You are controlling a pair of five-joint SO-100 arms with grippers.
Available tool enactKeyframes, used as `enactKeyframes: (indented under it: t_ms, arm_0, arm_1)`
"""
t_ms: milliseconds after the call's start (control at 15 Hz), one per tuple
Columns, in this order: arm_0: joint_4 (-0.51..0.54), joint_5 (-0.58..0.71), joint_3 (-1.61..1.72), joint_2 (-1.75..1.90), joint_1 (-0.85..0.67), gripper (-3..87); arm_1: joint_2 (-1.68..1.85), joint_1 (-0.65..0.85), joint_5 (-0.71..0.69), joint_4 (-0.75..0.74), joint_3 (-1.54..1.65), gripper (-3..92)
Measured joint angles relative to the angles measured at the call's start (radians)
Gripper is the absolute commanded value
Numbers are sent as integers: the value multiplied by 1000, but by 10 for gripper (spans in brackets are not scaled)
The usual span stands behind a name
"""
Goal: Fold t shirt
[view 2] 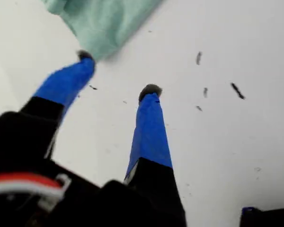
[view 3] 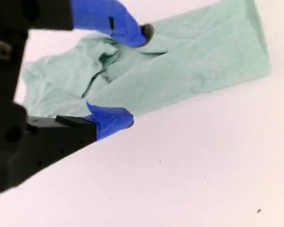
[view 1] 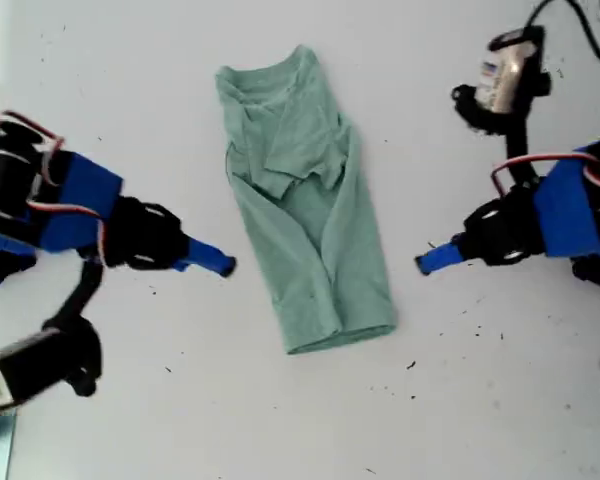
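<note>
My first gripper (view 2: pixel 118 73) has its 2 blue fingers (view 2: pixel 149 127) parted to a moderate gap, nothing between them, only bare white table (view 1: pixel 480 420). Past the tips, the t shirt (view 2: pixel 102 21) shows 1 pale green corner, and the farther fingertip lines up with that corner in the first wrist view. The exterior view shows this gripper (view 1: pixel 425 262) short of the cloth, with table showing between the tip and the shirt's long edge. A few dark specks (view 2: pixel 236 91) dot the table just beside the nearer finger.

My second gripper (view 3: pixel 137 75) is spread wide, also holding nothing. Its 2 blue fingertips (view 3: pixel 116 120) frame the t shirt (view 3: pixel 180 71) beyond them. In the exterior view its tip (view 1: pixel 220 265) sits near the shirt's other long edge, not touching.

The t shirt (view 1: pixel 305 200) lies flat between the 2 grippers as a long narrow strip, sleeves folded in, with the neckline end far from both tips and the hem end nearer my first gripper.
</note>
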Motion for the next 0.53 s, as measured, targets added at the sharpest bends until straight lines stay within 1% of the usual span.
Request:
enactKeyframes:
  t_ms: [67,133,200,333,533]
  arm_0:
    - [94,25,-295,-253,26,281]
    - [114,35,-543,-448,40,281]
    - [110,40,-652,-535,41,281]
    - [83,49,-718,-627,40,279]
    - [46,61,-729,-724,40,278]
  arm_1:
    - [-201,-31,5,57,-235,372]
    - [-348,-52,18,92,-410,370]
    - [-430,-67,35,101,-492,368]
    - [-517,-80,60,101,-534,360]
    - [-600,-86,95,100,-526,363]
